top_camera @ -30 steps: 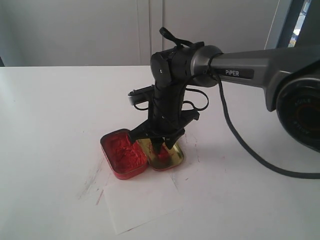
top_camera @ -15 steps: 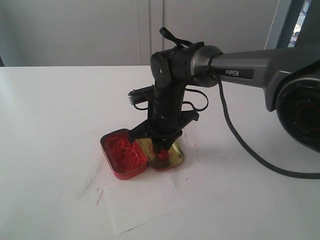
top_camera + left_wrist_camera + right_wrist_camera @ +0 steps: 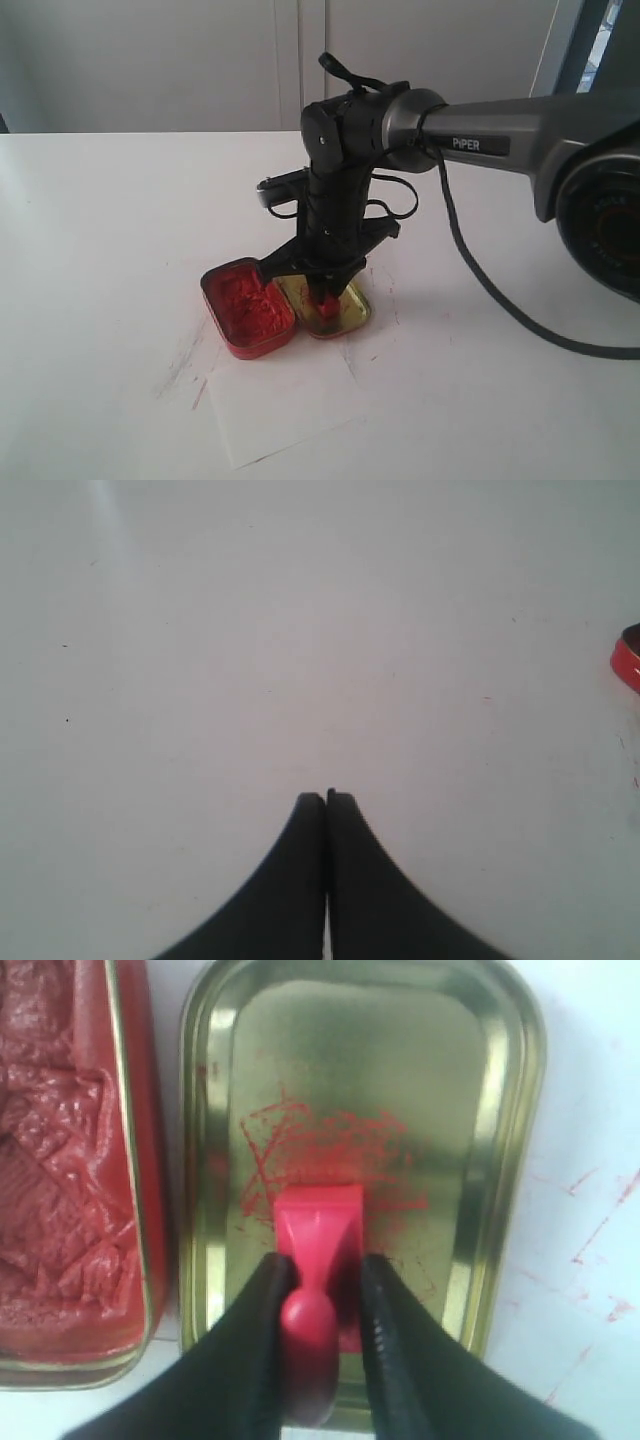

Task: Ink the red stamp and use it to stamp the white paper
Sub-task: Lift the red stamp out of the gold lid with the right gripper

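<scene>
Because its base needed ink (image 3: 60, 1160), your right pincer (image 3: 324, 1270) clamped the stamp (image 3: 318, 1220) by the handle | left pincer (image 3: 326, 800) closed, empty.

White tabletop (image 3: 100, 250), streaked with faint red ink marks (image 3: 186, 358) near the middle. Lying on it: an open red ink tin (image 3: 247, 310) filled with red pad, touching a brass-coloured tin lid (image 3: 352, 300) (inside facing up) alongside, and a white paper (image 3: 285, 405) just in front of both.
</scene>
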Action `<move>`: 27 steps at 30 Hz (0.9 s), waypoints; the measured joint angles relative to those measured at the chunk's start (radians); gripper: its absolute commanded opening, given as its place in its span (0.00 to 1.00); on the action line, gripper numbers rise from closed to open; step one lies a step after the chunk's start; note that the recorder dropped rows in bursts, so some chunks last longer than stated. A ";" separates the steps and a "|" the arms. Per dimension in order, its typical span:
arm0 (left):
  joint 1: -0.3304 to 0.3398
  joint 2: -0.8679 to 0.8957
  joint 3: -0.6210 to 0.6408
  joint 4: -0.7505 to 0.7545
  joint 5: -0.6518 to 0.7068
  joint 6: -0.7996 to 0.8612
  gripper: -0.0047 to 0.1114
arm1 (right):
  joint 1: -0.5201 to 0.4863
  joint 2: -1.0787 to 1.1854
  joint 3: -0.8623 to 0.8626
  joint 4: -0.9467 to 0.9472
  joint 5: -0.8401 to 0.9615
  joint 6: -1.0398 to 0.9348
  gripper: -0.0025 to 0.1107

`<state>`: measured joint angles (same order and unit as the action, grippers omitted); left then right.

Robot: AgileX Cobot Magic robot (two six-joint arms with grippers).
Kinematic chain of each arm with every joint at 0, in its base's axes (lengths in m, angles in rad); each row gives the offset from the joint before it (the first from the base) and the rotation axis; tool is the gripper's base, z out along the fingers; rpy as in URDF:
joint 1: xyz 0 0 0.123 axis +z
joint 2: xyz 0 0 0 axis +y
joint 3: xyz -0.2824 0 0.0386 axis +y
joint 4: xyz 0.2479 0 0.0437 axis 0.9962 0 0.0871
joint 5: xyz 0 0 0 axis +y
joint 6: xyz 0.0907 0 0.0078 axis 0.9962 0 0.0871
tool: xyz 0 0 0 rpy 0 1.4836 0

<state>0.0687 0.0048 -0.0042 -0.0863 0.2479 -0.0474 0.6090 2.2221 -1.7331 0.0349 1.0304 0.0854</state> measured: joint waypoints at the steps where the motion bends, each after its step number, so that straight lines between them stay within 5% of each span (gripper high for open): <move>1: 0.000 0.000 0.000 0.000 0.000 0.000 0.04 | 0.000 -0.005 0.000 -0.009 0.000 0.000 0.02; 27: 0.000 0.000 0.000 0.000 0.000 0.000 0.04 | 0.000 -0.110 0.000 -0.035 -0.006 0.012 0.02</move>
<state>0.0687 0.0048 -0.0042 -0.0863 0.2479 -0.0474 0.6090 2.1120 -1.7331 0.0000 1.0243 0.0974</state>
